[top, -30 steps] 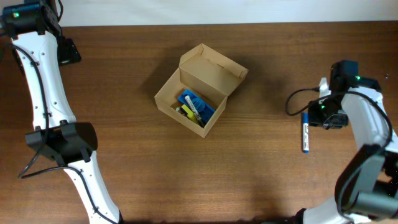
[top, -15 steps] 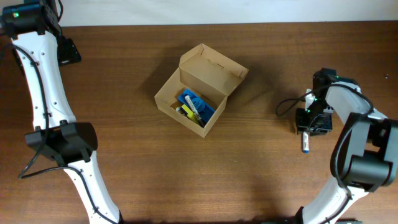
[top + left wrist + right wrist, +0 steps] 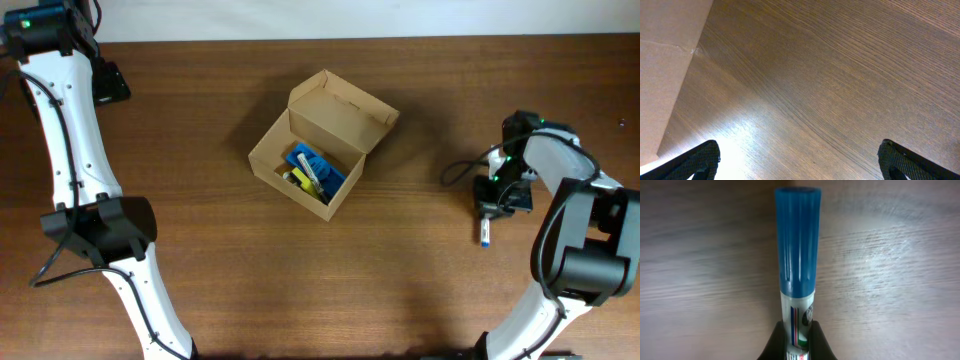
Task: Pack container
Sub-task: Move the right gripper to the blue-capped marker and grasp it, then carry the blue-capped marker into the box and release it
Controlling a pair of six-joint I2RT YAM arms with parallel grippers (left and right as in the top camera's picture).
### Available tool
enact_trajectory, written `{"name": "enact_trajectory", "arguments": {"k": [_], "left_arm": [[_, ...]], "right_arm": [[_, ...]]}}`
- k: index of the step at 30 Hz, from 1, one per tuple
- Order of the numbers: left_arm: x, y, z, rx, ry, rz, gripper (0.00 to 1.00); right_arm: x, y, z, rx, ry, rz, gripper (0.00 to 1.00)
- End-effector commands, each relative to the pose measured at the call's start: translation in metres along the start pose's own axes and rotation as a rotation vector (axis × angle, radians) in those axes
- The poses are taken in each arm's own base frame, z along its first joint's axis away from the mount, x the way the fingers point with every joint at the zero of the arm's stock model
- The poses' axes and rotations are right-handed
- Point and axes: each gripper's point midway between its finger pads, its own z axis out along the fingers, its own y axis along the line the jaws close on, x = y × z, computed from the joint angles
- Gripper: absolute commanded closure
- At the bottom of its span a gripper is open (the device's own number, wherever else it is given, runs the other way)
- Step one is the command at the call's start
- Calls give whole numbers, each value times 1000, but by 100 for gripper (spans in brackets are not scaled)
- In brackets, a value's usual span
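The tan cardboard container [image 3: 300,145] sits in the middle of the overhead frame on the wooden table [image 3: 400,270], turned diagonally, its flap lid standing open toward the upper right. A blue plastic case [image 3: 318,166] and something yellow lie inside. At the right of the frame, well apart from it, the right gripper [image 3: 796,342] pinches the white barrel of a blue-capped marker [image 3: 797,240]. At the upper left, the left gripper [image 3: 800,157] hangs over bare wood, jaws spread wide.

Table [image 3: 200,290]: brown wood grain.
Box [image 3: 268,152]: mid-table, standing on it, lid open.
Marker [image 3: 485,236]: right of Box, well apart; contact with Table unclear.
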Motion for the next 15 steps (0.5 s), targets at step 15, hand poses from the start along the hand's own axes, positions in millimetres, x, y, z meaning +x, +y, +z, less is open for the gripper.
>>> {"name": "enact_trajectory", "arguments": {"k": [15], "left_arm": [[1, 2, 1, -1, 5, 8, 0]], "right_arm": [[-12, 192, -260, -109, -627, -537, 96]]}}
